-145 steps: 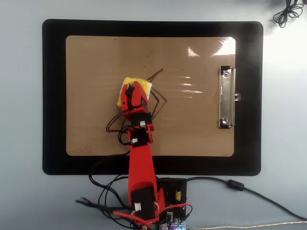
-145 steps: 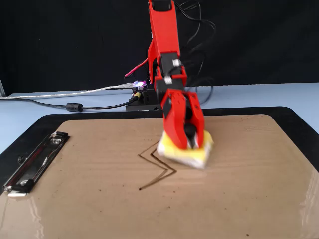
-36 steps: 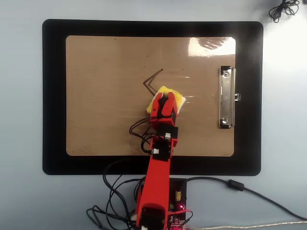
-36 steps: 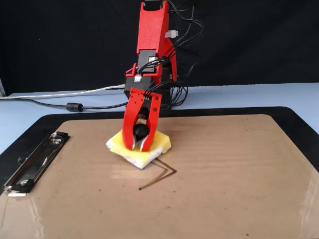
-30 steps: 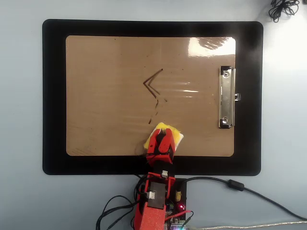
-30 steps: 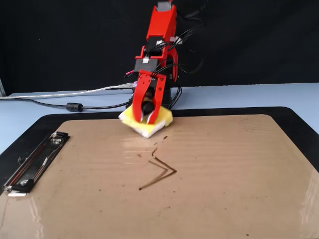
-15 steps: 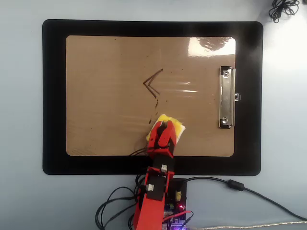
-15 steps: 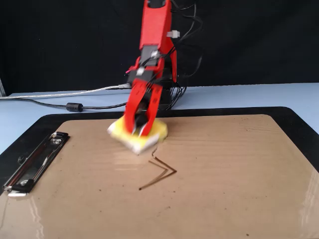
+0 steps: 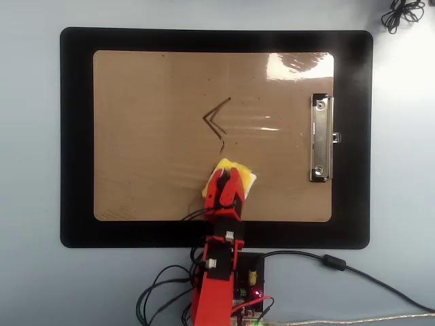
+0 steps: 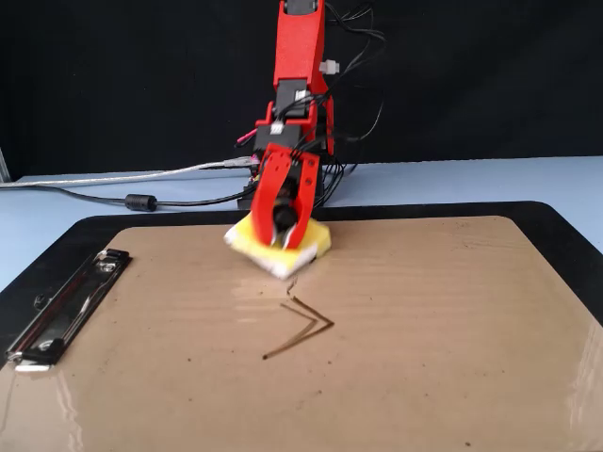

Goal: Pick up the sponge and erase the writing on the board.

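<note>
The yellow sponge lies flat on the brown board, near the edge closest to the arm's base. My red gripper is shut on the sponge's black knob, its fingers straddling it. What shows of the writing is a thin dark angle mark with a short tail, a little beyond the sponge and apart from it. The silver clip sits at the board's right end in the overhead view.
The board rests on a larger black mat on a pale blue table. Cables run around the arm's base. A coiled black cord lies at the table's far right corner.
Over the last second the sponge slid from the board's near edge a little toward the writing, then slightly left in the overhead view. Earlier wipes removed part of the zigzag.
</note>
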